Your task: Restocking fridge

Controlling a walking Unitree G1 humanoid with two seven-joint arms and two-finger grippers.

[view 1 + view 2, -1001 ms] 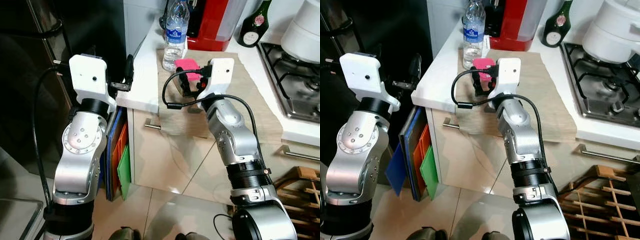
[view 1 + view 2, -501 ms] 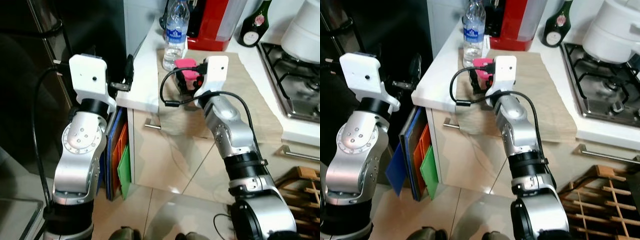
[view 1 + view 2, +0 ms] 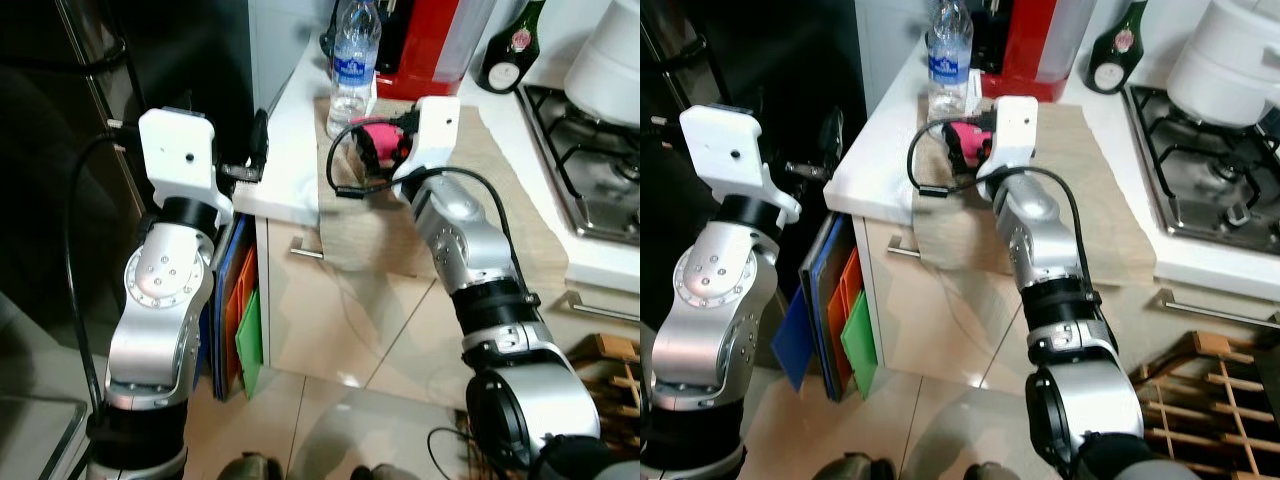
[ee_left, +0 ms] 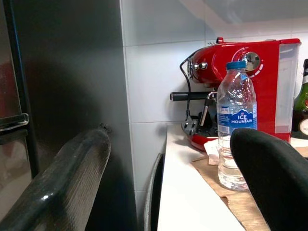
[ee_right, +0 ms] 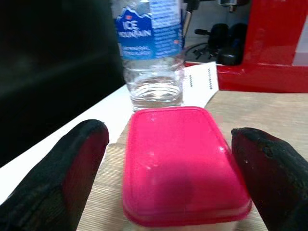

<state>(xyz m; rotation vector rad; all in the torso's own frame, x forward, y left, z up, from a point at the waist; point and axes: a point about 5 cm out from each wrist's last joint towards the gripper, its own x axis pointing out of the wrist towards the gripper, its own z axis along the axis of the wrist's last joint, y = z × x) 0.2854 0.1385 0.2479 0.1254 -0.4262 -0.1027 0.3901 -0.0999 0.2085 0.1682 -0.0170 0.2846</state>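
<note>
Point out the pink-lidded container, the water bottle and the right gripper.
container (image 5: pixel 183 161): right wrist view, middle of the pink lid.
water bottle (image 4: pixel 235 126): left wrist view, on its blue label.
right gripper (image 5: pixel 168 168): right wrist view, midway between its open fingertips, either side of the container.

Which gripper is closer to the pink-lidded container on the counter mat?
Right. The right gripper is open with one finger on each side of the pink-lidded container, not yet touching it. The left gripper is open beside the counter's edge, well apart from it.

A red coffee machine (image 4: pixel 243 91) stands beside a dark wine bottle (image 3: pixel 509 50); a gas hob (image 3: pixel 1205 170) carries a white pot (image 3: pixel 1230 55).
</note>
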